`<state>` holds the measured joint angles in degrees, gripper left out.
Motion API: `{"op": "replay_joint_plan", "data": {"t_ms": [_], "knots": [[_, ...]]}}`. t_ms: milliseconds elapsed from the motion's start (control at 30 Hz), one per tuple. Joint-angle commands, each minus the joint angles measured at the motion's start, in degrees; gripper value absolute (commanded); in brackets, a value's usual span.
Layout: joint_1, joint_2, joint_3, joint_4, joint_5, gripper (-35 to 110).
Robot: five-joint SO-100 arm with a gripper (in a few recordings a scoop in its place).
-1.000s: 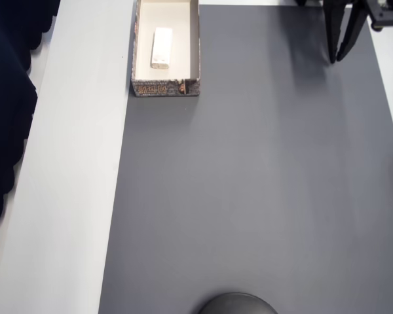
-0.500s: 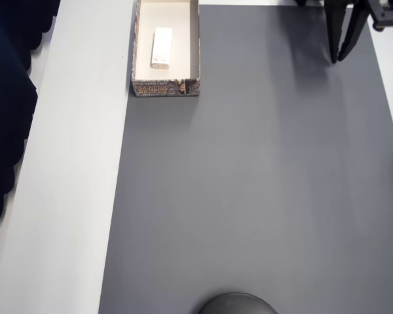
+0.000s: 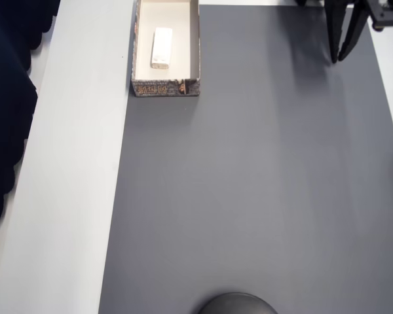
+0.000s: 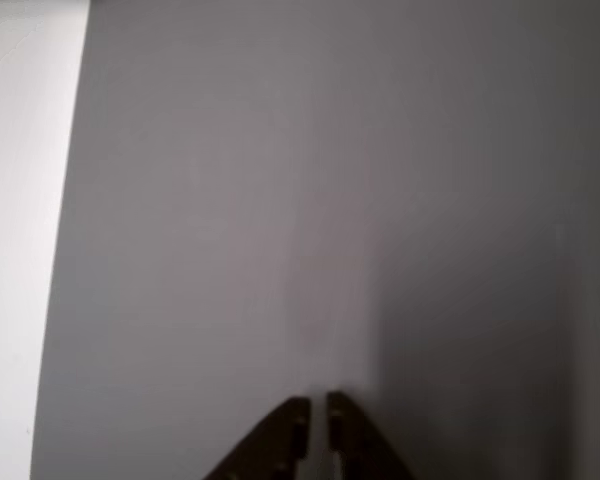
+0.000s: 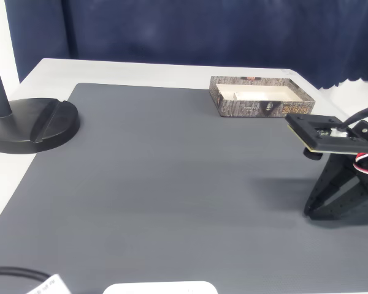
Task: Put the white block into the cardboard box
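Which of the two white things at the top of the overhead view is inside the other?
The block lies inside the box; it is the smaller one.

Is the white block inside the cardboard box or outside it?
Inside. In the overhead view the white block lies flat on the cream floor of the cardboard box, enclosed by its walls.

The big dark grey mat point(image 3: 262, 183) looks soft and matt. The shallow cardboard box point(image 3: 195, 39) has printed paper walls. The small white block point(image 3: 161, 47) looks smooth like plastic.
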<state>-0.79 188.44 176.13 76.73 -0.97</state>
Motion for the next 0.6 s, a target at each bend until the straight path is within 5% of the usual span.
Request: {"op": "replay_joint_plan", "data": {"t_ms": [0, 567], "knots": [[-0.7, 2.11, 1.05, -0.35, -0.35, -2], [0.0, 2.11, 1.05, -0.35, -0.35, -2]]}}
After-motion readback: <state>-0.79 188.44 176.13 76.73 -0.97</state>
